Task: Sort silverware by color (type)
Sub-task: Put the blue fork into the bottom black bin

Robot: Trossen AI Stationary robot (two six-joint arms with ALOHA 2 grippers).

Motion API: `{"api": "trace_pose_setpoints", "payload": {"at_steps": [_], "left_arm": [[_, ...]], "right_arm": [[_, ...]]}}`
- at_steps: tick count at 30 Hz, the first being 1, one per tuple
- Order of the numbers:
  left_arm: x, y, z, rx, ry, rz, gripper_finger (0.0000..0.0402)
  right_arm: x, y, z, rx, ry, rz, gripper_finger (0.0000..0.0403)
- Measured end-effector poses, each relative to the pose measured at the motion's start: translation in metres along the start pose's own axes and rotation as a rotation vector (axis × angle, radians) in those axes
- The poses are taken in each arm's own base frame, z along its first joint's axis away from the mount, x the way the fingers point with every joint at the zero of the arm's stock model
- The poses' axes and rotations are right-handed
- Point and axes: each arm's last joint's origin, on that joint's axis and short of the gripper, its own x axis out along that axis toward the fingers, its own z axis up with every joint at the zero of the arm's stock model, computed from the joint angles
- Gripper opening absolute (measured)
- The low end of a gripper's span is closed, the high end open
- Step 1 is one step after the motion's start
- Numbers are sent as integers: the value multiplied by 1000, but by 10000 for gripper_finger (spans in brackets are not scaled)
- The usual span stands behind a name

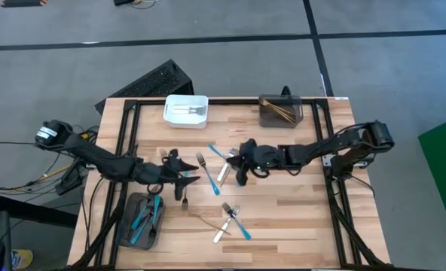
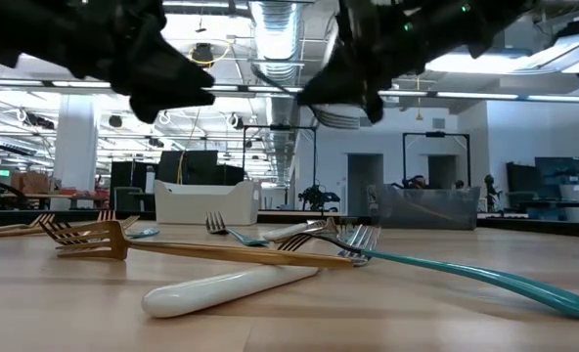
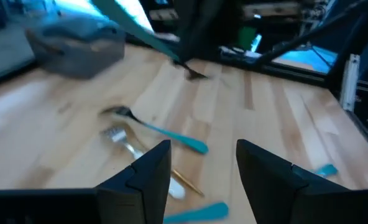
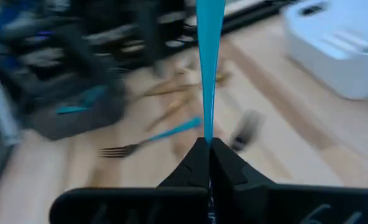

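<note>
My right gripper (image 1: 238, 159) is over the table's middle, shut on a blue-handled utensil (image 1: 221, 153) that sticks out toward the left arm. My left gripper (image 1: 187, 179) hovers open left of the middle, touching nothing; its fingers (image 3: 151, 167) frame the handles of loose pieces. Loose pieces lie flat on the table: a blue-handled fork (image 1: 206, 168), a white-handled piece (image 1: 224, 173), and a crossed cluster (image 1: 230, 220) near the front with a gold fork (image 2: 201, 249). In the left wrist view another blue fork (image 3: 156, 129) lies ahead. My right gripper pinches the blue utensil by one end of its handle (image 4: 207, 134) between the two fingertips. The fingers come roughly level from the table's right and lie along the utensil. Its length (image 4: 207, 56) runs straight out past the fingertips, lifted clear of the table.
A white bin (image 1: 186, 110) with silver pieces sits at the far edge, a dark grey bin (image 1: 281, 111) with gold pieces to its right. Another dark grey bin (image 1: 144, 218) holding blue pieces sits at the near left. Bare wood lies at the near right (image 1: 298, 218).
</note>
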Motion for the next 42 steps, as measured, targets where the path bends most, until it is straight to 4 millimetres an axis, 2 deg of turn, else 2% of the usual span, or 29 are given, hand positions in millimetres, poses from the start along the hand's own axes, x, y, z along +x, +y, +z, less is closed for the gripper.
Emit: {"api": "trace_pose_setpoints", "payload": {"at_steps": [9, 15, 22, 29, 33, 37, 42], "left_arm": [[11, 6, 13, 215, -130, -112, 169], [19, 11, 21, 272, -219, -226, 169], [29, 11, 29, 338, -310, -359, 169], [54, 2, 39, 435, -327, -356, 169], [61, -2, 40, 462, -327, -391, 166], [60, -3, 40, 481, -334, -442, 132], [58, -3, 42, 470, -337, -450, 47]], "right_arm": [[0, 10, 7, -11, -28, 220, 12], [-3, 17, 12, -52, -52, 412, 12], [-4, 19, 14, -56, -62, 450, 12], [-4, 20, 14, -58, -57, 478, 12], [-5, 23, 13, -60, -52, 488, 12], [-6, 25, 12, -79, -52, 492, 14], [-6, 25, 12, -84, -51, 497, 16]]}}
